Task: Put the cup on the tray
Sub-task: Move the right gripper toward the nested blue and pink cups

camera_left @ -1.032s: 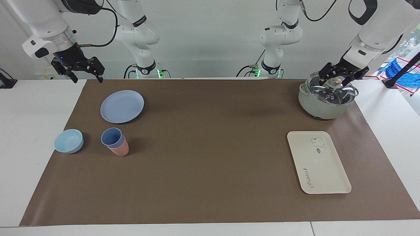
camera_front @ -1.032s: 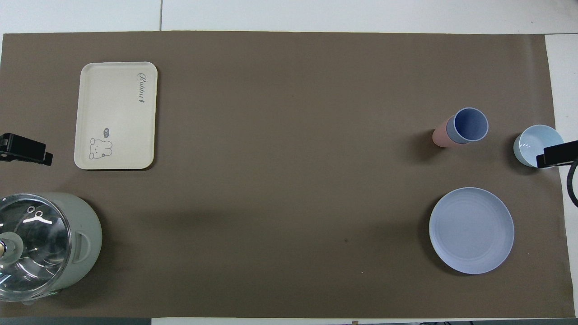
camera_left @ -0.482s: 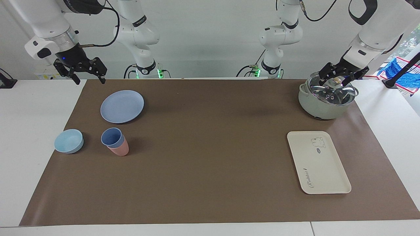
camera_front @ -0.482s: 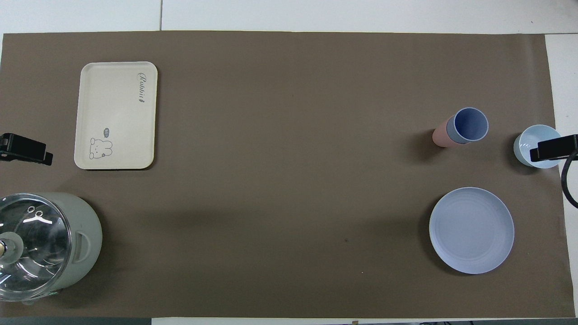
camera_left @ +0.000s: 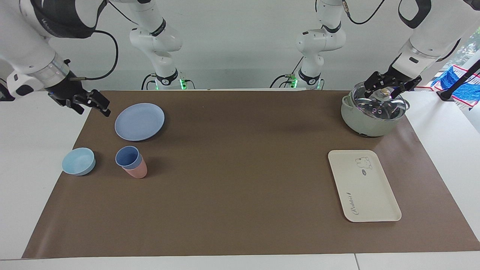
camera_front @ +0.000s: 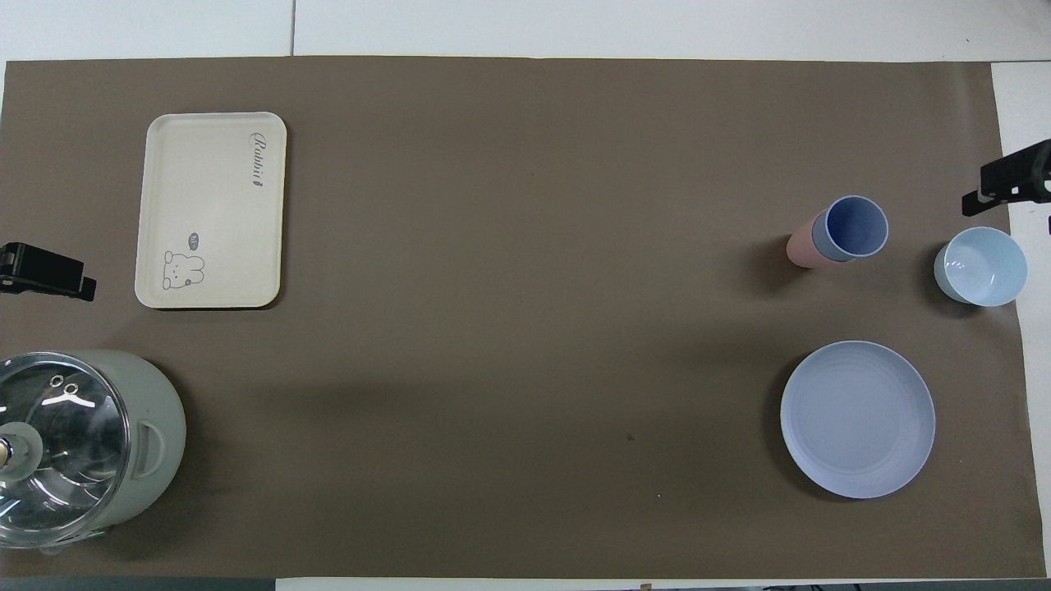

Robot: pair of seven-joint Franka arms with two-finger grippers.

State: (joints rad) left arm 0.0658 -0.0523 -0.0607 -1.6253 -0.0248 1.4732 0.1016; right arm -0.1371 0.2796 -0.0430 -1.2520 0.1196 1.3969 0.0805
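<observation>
Since a second ago the right pincer (camera_left: pixel 92 103) has shifted a little at about the same height, still high over the edge of the worktop's (camera_left: pixel 240 187) brown mat, jaws wide apart and holding nothing; everything else has stayed put. The left pincer (camera_left: pixel 390 87) waits open high beside the lidded pot (camera_left: pixel 373 112), clear of the lid knob. The cream tray (camera_left: pixel 369 195) lies flat toward the left arm's end, its long axis running away from the robots (bear drawing nearer them). The cup (camera_left: pixel 127 156) stands upright, mouth up, nested in a pink tumbler (camera_left: pixel 137 171) beside the light-blue bowl (camera_left: pixel 78 161). The overhead view shows only each pincer's tip; the facing view shows more of the arms.
</observation>
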